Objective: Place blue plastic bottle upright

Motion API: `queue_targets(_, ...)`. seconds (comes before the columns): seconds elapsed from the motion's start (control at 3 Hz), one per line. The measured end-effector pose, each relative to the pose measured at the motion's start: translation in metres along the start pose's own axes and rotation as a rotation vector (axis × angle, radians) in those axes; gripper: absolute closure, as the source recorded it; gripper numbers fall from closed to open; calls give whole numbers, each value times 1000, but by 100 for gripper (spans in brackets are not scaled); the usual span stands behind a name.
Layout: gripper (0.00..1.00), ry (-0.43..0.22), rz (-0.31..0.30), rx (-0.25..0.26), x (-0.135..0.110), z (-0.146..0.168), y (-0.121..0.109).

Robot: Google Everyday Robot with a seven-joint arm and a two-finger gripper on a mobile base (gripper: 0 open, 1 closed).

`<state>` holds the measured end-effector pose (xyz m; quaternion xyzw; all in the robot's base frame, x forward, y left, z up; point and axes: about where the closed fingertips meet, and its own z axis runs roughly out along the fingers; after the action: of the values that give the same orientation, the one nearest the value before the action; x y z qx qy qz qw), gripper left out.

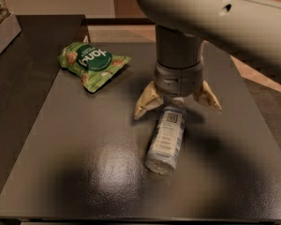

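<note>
The blue plastic bottle [166, 137] lies on its side in the middle of the dark table [75, 172], its white cap pointing away toward the arm and its base toward the front. Its pale label shows a small dark square logo. My gripper [178, 108] hangs right above the cap end. It is open, with one tan finger [146, 102] left of the neck and the other finger [207, 96] to the right. Neither finger touches the bottle.
A green snack bag [91, 63] lies at the table's far left. A grey tray edge [2, 29] stands at the far left corner. My large arm [215, 18] spans the upper right. The floor shows beyond the right table edge.
</note>
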<state>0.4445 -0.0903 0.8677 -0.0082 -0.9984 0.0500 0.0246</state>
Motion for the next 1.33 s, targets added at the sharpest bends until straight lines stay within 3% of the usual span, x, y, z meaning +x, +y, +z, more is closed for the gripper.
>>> queue_targets(0.67,0,104,138,-50,9,25,9)
queue_targets(1.0,17,130,188,-75,8,29,9)
queue_targets(1.33,41,134,212,-92,8,28,9)
